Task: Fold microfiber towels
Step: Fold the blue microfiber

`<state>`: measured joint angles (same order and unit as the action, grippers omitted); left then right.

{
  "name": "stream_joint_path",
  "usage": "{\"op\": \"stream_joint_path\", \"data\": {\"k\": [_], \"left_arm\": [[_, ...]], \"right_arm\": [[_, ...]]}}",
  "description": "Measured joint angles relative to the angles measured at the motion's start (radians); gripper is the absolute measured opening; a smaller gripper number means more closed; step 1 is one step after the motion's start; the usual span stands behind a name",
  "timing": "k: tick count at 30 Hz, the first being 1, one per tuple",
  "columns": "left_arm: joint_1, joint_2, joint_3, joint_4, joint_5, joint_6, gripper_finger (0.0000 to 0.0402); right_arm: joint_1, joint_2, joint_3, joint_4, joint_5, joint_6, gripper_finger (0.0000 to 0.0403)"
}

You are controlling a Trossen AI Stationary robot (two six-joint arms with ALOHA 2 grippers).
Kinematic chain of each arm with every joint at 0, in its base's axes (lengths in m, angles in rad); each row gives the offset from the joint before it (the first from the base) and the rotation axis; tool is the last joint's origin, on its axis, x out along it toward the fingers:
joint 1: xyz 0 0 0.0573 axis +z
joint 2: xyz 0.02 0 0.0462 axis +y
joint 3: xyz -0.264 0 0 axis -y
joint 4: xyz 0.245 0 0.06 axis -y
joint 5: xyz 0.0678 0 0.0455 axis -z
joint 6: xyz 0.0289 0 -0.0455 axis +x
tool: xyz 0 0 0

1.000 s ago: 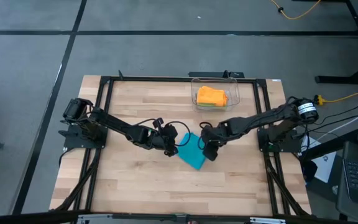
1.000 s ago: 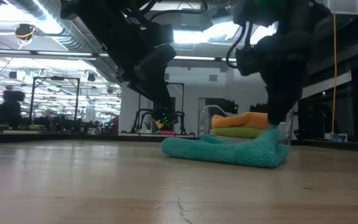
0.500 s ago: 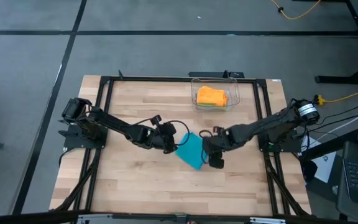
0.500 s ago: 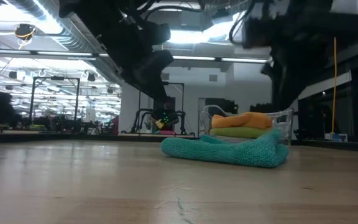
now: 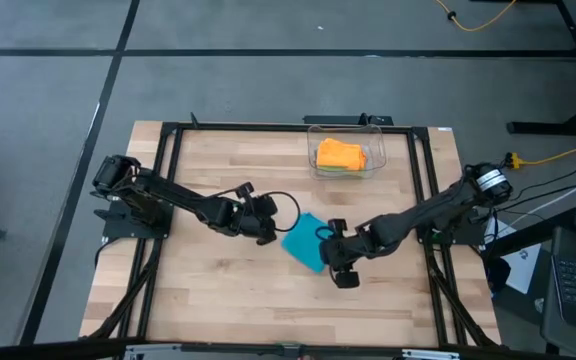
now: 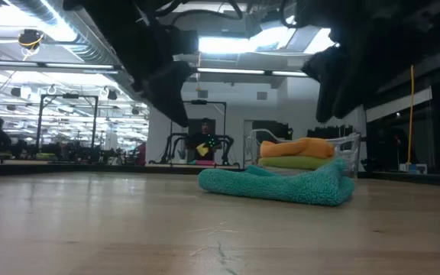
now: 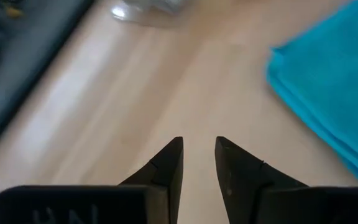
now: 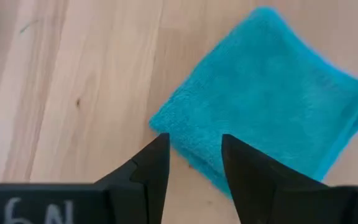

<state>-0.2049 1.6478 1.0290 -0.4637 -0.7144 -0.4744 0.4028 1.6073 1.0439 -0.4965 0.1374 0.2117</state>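
Observation:
A teal microfiber towel [image 5: 305, 245] lies folded on the wooden table [image 5: 218, 300], near its middle. The low view shows the teal towel [image 6: 281, 187] as a flat bundle, thicker at its right end. My left gripper [image 7: 197, 142] hovers just left of it, open by a narrow gap, nothing between its fingers. My right gripper [image 8: 194, 138] hangs open above the table, off the towel's near right corner [image 8: 160, 121]. In the low view both hang clear above the towel. An orange towel [image 5: 340, 155] lies on a lime green one in a clear bin [image 5: 378, 150].
The clear bin stands at the table's far edge, right of the middle. A black frame [image 5: 168, 135] runs around the tabletop. Bare wood stretches along the near edge and at the left. Cables and desks stand on the floor beyond the table's right side.
My right gripper has lifted off the teal towel's right end, swung toward the table's near edge and rolled about its own axis. My left gripper has drawn back a little to the left and risen. The towel stays folded where it lay.

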Motion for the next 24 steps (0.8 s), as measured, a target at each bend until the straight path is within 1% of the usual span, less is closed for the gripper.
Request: {"op": "stream_joint_path", "data": {"k": [4,7,9,11,13,14,18,22,24], "left_arm": [[-0.001,0.0,0.0,0.0,0.135,0.043,0.0086],[-0.005,0.0,0.0,0.004,0.221,0.118,0.0086],[-0.005,0.0,0.0,0.011,0.321,0.189,0.0086],[-0.005,0.0,0.0,0.031,0.447,0.254,0.0086],[-0.006,0.0,0.0,0.075,0.533,0.309,0.0086],[-0.006,0.0,0.0,0.099,0.552,0.335,0.0086],[-0.016,0.0,0.0,0.201,0.543,0.446,0.0086],[-0.042,0.0,0.0,0.21,0.572,0.691,0.0084],[-0.054,0.0,0.0,0.218,0.576,0.779,0.0081]], "right_arm": [[0.014,0.053,0.0,0.004,-0.006,0.07,0.0149],[0.028,0.093,0.0,0.011,-0.046,0.068,0.0149],[0.035,0.112,0.0,0.026,-0.056,0.057,0.0149],[0.04,0.124,0.0,0.051,-0.057,0.045,0.0149],[0.042,0.13,0.0,0.077,-0.052,0.043,0.0149],[0.041,0.132,0.0,0.089,-0.051,0.042,0.0149],[0.041,0.137,0.0,0.103,-0.041,0.02,0.0149],[0.043,0.146,0.0,0.127,-0.041,0.01,0.0149],[0.043,0.148,-0.002,0.127,-0.044,-0.004,0.0152]]}}
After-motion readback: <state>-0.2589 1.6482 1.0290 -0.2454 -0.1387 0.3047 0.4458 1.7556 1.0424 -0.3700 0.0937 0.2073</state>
